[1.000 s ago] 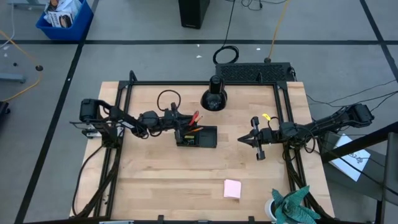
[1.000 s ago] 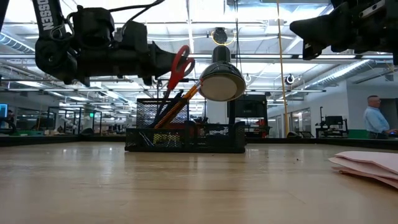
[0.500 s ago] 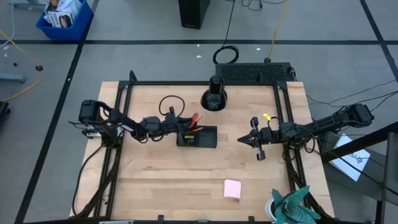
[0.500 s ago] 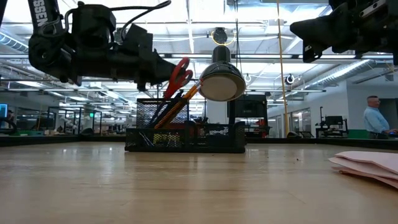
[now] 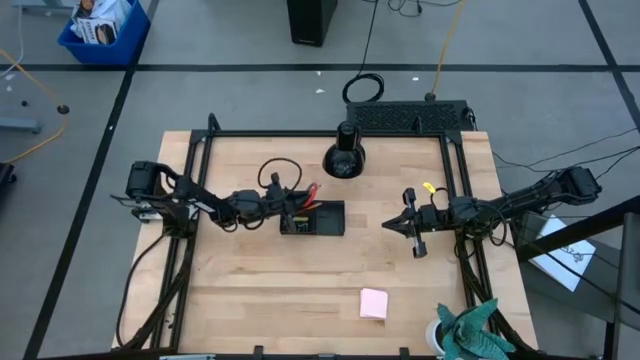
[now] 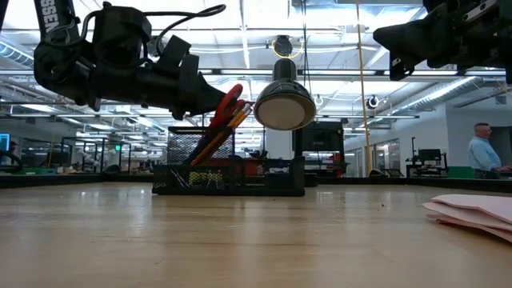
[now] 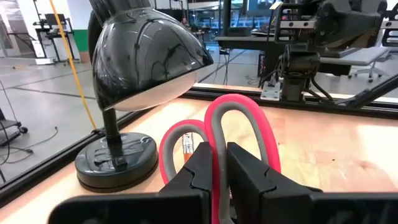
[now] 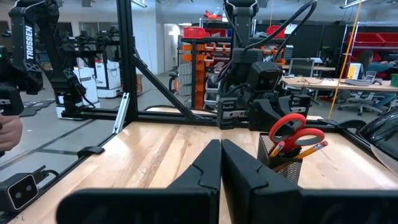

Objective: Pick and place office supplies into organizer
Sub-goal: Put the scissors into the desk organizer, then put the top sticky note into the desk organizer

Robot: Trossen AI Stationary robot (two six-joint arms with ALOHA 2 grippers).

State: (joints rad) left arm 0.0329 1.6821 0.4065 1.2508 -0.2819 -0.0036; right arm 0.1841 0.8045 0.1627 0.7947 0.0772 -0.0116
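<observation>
The black mesh organizer (image 5: pixel 312 219) (image 6: pixel 232 172) stands on the table's middle, left of centre. In its taller cup stand the red-handled scissors (image 6: pixel 228 100) (image 8: pixel 297 129), handles up and leaning, with orange pencils (image 6: pixel 214 138) beside them. My left gripper (image 5: pixel 292 200) (image 7: pixel 219 168) reaches level from the table's left and is shut on the scissors' handle. A pink sticky-note pad (image 5: pixel 374 302) (image 6: pixel 472 212) lies flat toward the near right. My right gripper (image 5: pixel 388 226) (image 8: pixel 221 155) hangs shut above the table's right half, touching nothing. My left gripper pinches the rim of the scissors' larger red handle loop (image 7: pixel 217 140) between its two fingers, on the side where the two loops meet. The fingers come level from the table's left. The scissors lean, with their blades down inside the organizer's cup.
A black desk lamp (image 5: pixel 343 158) (image 7: pixel 143 56) stands behind the organizer, its shade short of the organizer's far side. A cup with something teal (image 5: pixel 470 335) sits at the near right corner. Black frame rails (image 5: pixel 200 170) run along the table's sides. A person (image 6: pixel 482 148) stands far off.
My left gripper has sunk and gone a little toward the near edge, its wrist turning. The scissors' handles have come lower with it. The organizer has slid slightly toward the table's left.
</observation>
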